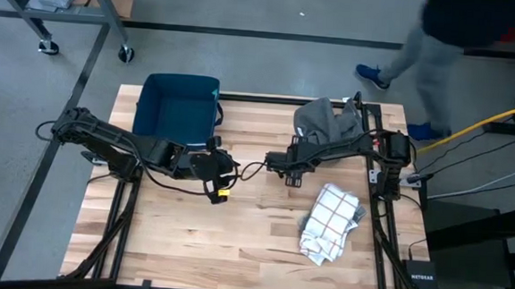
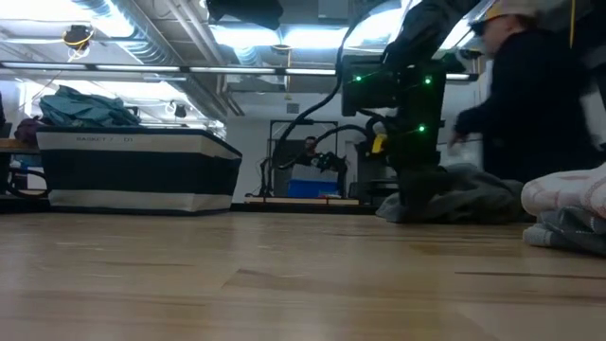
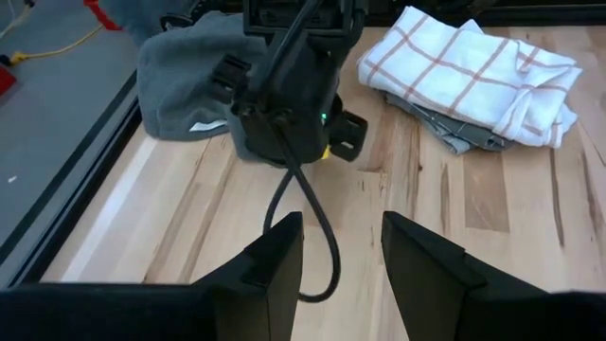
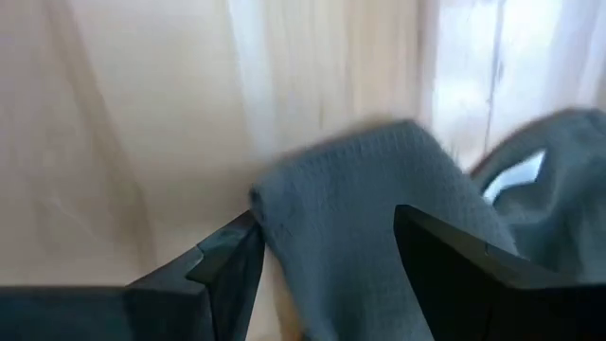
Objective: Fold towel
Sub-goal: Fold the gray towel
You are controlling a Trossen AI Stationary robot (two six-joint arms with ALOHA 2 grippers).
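A crumpled grey towel (image 1: 326,122) lies at the table's far right. My right gripper (image 4: 322,237) points down over its near-left corner (image 4: 350,199), open, with one finger on each side of that corner. In the high view this gripper (image 1: 280,166) is near the table's middle. My left gripper (image 3: 341,251) hovers open over bare wood left of it, pointing toward the right arm, with nothing between its fingers. A folded white towel with red checks (image 1: 331,223) rests flat on the table at the near right. My right gripper comes at the grey towel's corner (image 4: 284,204) from above, slanting down, with the cloth lying on the table between its open fingers. I cannot tell whether either finger touches the cloth.
A dark blue bin (image 1: 179,108) stands at the far left of the table. A black cable (image 3: 317,218) loops down from the right arm over the wood. A person (image 1: 442,48) stands beyond the table's far right corner. Bare wood spans the near middle.
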